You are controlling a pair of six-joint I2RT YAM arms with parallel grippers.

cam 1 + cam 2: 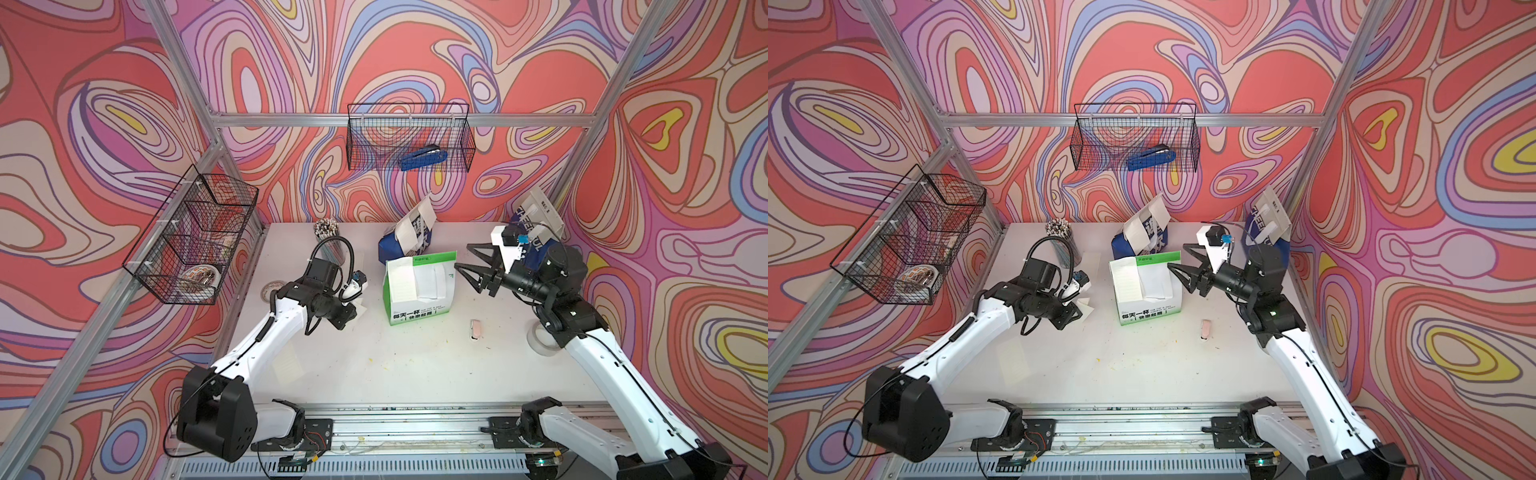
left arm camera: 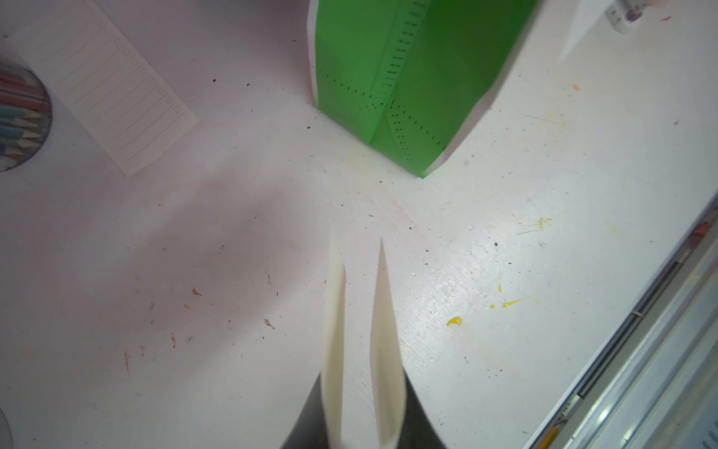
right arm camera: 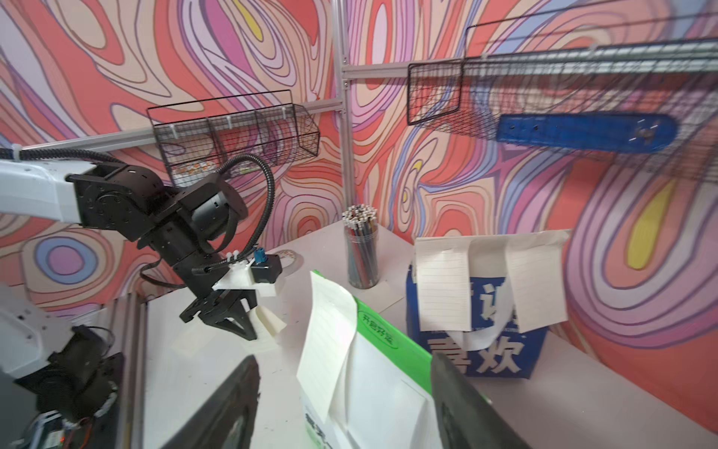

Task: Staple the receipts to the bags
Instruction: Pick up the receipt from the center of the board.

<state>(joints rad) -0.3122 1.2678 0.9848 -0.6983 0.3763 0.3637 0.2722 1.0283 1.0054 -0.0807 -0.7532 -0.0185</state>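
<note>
The left gripper (image 3: 244, 324) pinches a curled receipt (image 3: 270, 321); the green bag (image 1: 415, 311) stands near, at its two o'clock (right gripper (image 1: 462, 256), jaws wide, sits at the bag's three o'clock edge)

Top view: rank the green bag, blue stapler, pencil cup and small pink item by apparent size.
Largest: green bag.
Then pencil cup and blue stapler, too alike to rank; the stapler sits raised in a wall basket.
Smallest: small pink item.
</note>
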